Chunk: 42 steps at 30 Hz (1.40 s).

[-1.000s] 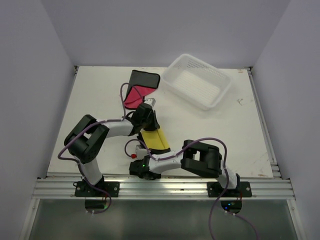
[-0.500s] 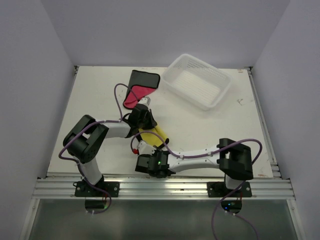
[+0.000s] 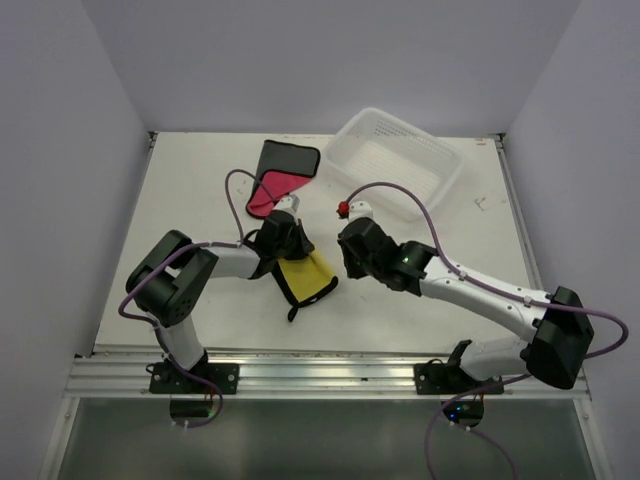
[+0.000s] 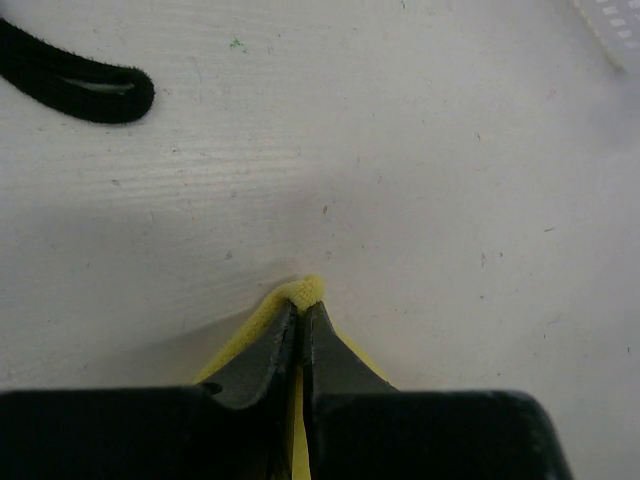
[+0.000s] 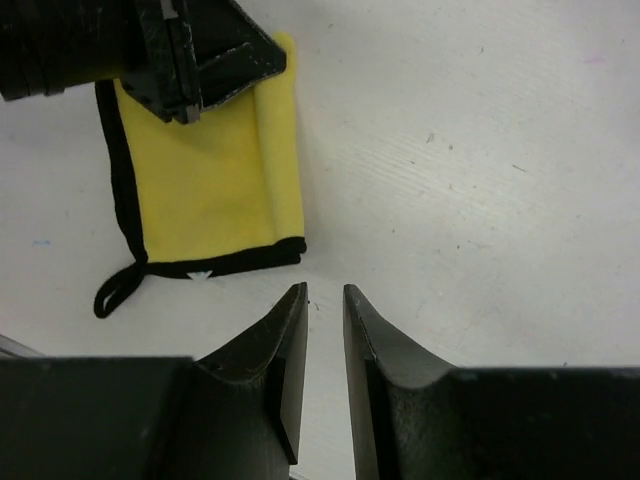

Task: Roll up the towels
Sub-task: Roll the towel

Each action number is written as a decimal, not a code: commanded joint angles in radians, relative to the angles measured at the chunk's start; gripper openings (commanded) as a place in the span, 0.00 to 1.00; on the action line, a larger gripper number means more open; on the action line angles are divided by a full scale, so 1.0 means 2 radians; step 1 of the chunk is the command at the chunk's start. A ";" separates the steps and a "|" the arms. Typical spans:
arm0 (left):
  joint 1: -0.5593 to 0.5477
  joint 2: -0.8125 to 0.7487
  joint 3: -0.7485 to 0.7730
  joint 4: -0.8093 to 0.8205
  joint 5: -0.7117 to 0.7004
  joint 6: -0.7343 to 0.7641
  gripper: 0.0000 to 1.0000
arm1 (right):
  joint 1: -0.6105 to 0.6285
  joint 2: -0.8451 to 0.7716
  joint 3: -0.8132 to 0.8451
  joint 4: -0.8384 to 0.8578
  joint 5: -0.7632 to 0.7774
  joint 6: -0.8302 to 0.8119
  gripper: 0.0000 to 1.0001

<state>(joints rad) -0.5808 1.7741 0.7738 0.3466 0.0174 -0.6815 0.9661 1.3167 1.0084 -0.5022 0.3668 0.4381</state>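
A white plastic basket [image 3: 447,183] with a mesh of small holes sits slantwise on the far right part of the white table [image 3: 190,190], one corner pointing toward the back wall [image 3: 330,60]. The tabletop is faintly scratched and speckled, with a small dark mark [image 3: 480,203] just right of the basket. A ribbed metal rail [image 3: 330,375] runs along the table's near edge, and plain pale walls close it in at the back and on both sides.
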 commanded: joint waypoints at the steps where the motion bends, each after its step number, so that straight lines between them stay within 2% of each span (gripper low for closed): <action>1: 0.000 0.004 -0.020 -0.011 -0.017 -0.001 0.00 | -0.034 0.009 0.006 0.047 -0.087 0.032 0.24; 5: 0.000 0.001 -0.025 -0.007 -0.017 -0.005 0.00 | -0.082 0.055 -0.002 0.084 -0.181 0.083 0.24; 12: 0.000 0.000 -0.034 -0.001 -0.019 -0.008 0.00 | -0.144 0.112 -0.026 0.135 -0.253 0.136 0.29; 26: -0.001 0.000 -0.050 0.012 -0.022 -0.016 0.00 | -0.153 0.145 -0.062 0.173 -0.305 0.165 0.35; 33: 0.000 0.002 -0.052 0.015 -0.021 -0.017 0.00 | -0.153 0.133 -0.075 0.170 -0.295 0.172 0.41; 42: -0.001 0.003 -0.053 0.016 -0.020 -0.018 0.00 | -0.154 0.142 -0.073 0.170 -0.291 0.167 0.41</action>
<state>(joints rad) -0.5812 1.7687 0.7063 0.4614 0.0071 -0.7235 0.6598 1.6024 0.8616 -0.1921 -0.2020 0.7673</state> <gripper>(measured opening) 0.055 0.409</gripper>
